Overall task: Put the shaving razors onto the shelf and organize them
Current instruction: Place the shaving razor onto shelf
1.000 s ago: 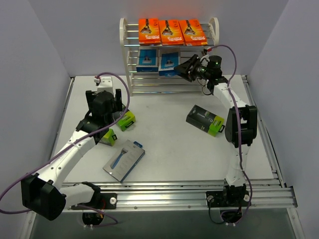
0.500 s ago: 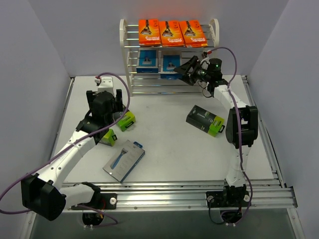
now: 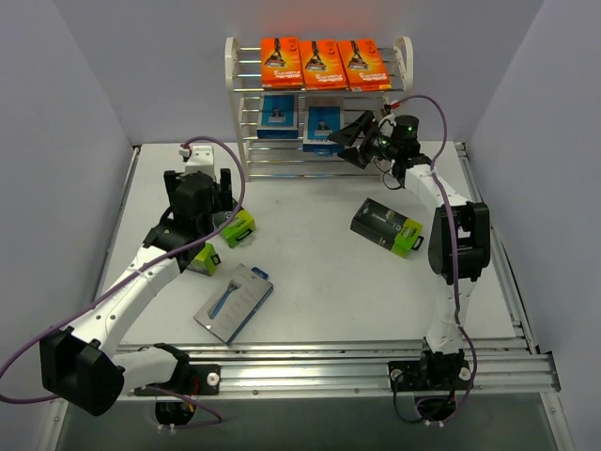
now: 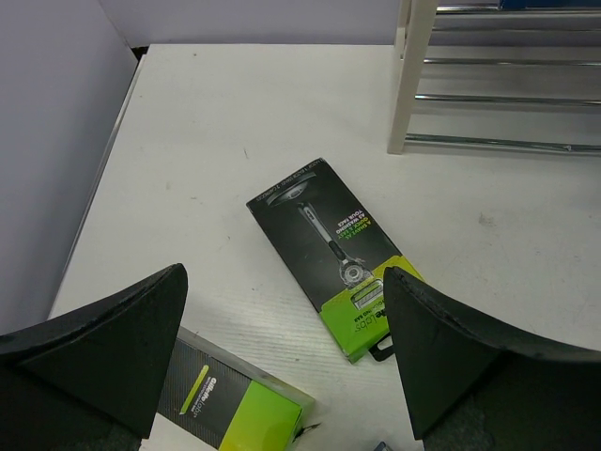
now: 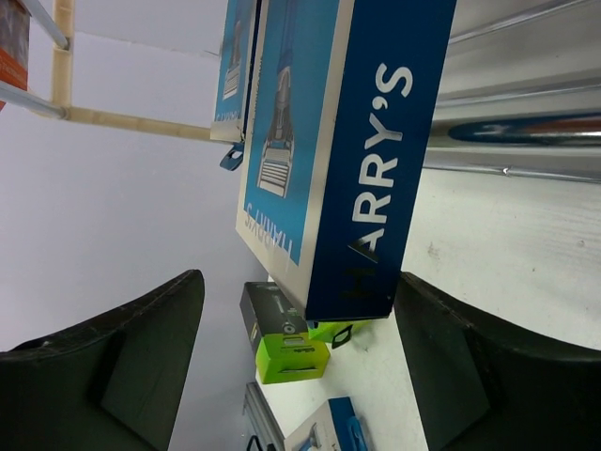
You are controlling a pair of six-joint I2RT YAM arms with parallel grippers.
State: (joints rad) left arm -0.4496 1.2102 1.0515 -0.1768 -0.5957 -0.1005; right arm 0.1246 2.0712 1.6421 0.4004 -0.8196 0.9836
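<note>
The shelf [image 3: 242, 89] stands at the back with three orange razor packs [image 3: 323, 62] on its top tier. Two blue packs [image 3: 275, 115] [image 3: 321, 122] stand on the tier below. My right gripper [image 3: 346, 139] is open just right of the second blue pack [image 5: 347, 150], whose edge lies between the spread fingers without touching them. My left gripper [image 3: 223, 193] hangs open above two black-and-green packs [image 4: 329, 254] [image 4: 225, 399] on the table. A third black-and-green box [image 3: 387, 226] lies at the right. A blue-grey pack [image 3: 234, 302] lies near the front.
The shelf's white side leg [image 4: 413, 75] and lower silver rods [image 4: 507, 99] show ahead of the left gripper. Grey walls close in on both sides. An aluminium rail [image 3: 357, 362] runs along the near edge by the arm bases.
My right gripper's jaws have spread and let go of the second blue pack, which now stands on the shelf; the gripper moved slightly down and toward the front. The left arm has not moved.
</note>
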